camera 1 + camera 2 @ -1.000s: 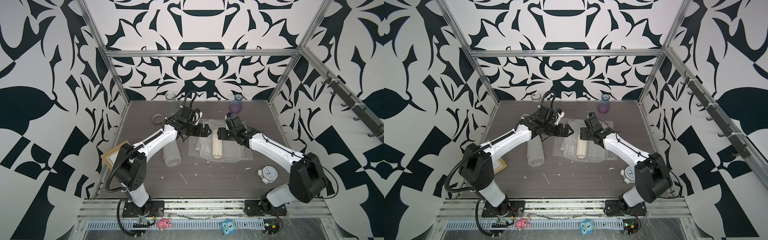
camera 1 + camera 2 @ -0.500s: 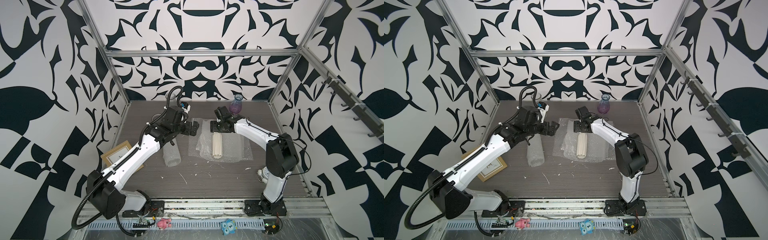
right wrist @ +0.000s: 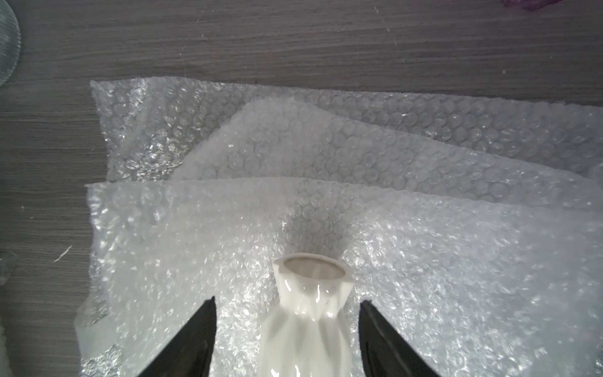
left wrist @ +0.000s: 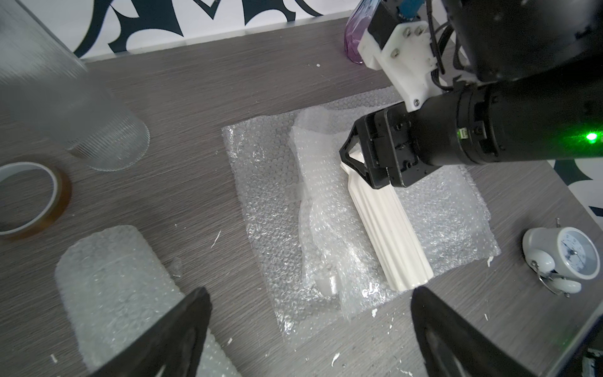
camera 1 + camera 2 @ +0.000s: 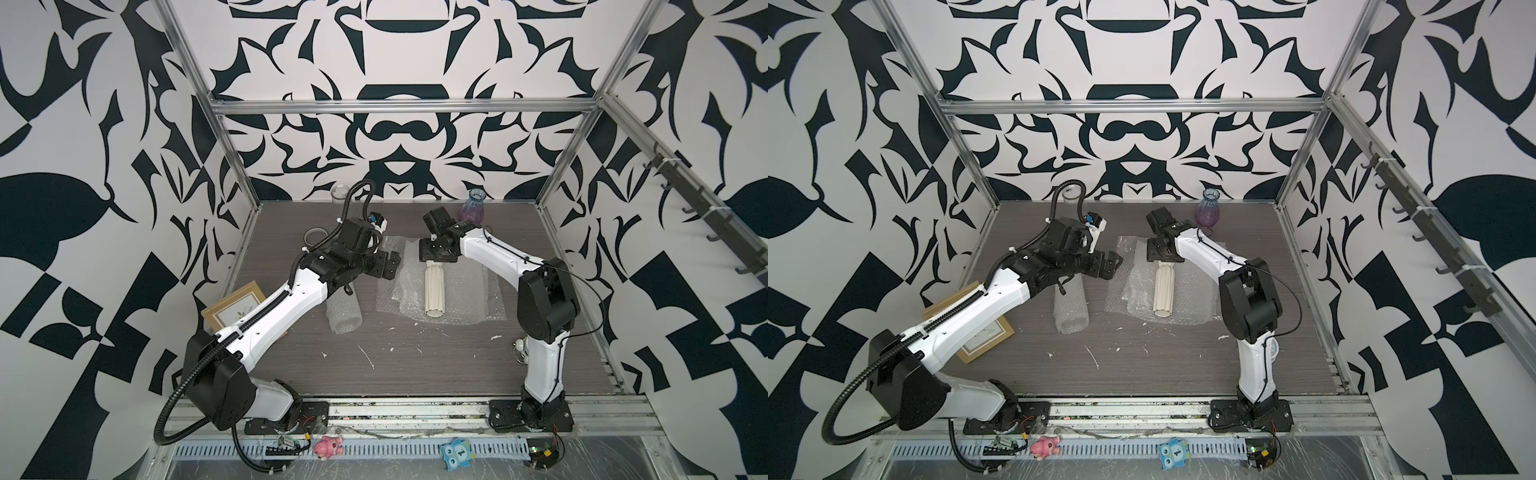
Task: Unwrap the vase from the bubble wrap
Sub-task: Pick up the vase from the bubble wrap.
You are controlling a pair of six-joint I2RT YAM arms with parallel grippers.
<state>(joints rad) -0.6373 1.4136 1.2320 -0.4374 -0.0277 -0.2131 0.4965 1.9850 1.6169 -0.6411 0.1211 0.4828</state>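
Observation:
A white ribbed vase [image 5: 434,291] [image 5: 1165,293] lies on its side on a flat sheet of bubble wrap [image 5: 469,291] [image 5: 1196,299] in the middle of the table. My right gripper [image 5: 436,255] [image 3: 287,300] is open and straddles the vase's neck [image 3: 310,287], with a gap on each side. In the left wrist view the vase [image 4: 388,228] lies bare on the sheet [image 4: 267,196] and a loose fold lies beside it. My left gripper [image 5: 388,266] [image 4: 311,290] hangs wide open and empty to the left of the sheet.
A rolled tube of bubble wrap [image 5: 343,316] [image 4: 114,277] lies left of the sheet under my left arm. A purple glass vase [image 5: 471,208] and a clear jar [image 5: 338,192] stand at the back. Around the edges are a tape roll [image 5: 313,237], a picture frame [image 5: 235,305] and an alarm clock [image 4: 567,258].
My right gripper has moved toward the back, from the vase's body to its neck. My left gripper has drawn back a little to the left, still open.

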